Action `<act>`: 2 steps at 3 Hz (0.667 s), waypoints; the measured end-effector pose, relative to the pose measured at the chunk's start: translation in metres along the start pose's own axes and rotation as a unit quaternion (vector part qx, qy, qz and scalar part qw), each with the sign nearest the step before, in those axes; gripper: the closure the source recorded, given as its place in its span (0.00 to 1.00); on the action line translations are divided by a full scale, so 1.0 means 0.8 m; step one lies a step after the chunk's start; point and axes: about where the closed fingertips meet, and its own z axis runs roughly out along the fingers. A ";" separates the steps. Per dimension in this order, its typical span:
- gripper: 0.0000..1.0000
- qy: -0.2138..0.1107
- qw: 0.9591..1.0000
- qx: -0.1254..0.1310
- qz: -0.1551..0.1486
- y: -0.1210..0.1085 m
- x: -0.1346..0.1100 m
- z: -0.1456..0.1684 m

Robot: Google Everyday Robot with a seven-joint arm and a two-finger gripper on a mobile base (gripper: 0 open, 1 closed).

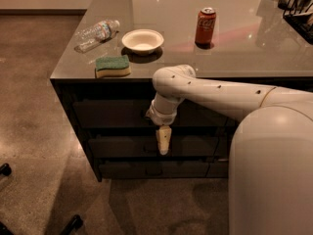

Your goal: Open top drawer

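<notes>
Your gripper [164, 142] hangs pointing straight down in front of the dark drawer stack, below the cream wrist and the arm [220, 94] that reaches in from the right. You cannot tell from this angle whether it is spread or pressed together, and it holds nothing that you can see. The top drawer [107, 112] lies just above and behind the gripper, its wide dark front running out to both sides. It looks flush with the cabinet, and the wrist covers its middle, so its handle is hidden from you. The gripper's tip sits over the shallower drawer front [122, 147] directly behind it, and another shallow front [146, 169] lies below the tip. Above the gripper is the grey countertop [244, 53]. Up and to the left on it rests a green sponge [113, 65], with a white bowl [143, 40] farther up and a clear plastic bottle [97, 33] lying on its side. Up and to the right stands a red can [205, 26].
</notes>
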 end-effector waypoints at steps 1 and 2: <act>0.00 0.000 1.000 0.000 0.000 0.000 0.000 0.000; 0.00 0.000 1.000 0.000 0.000 0.000 0.000 0.000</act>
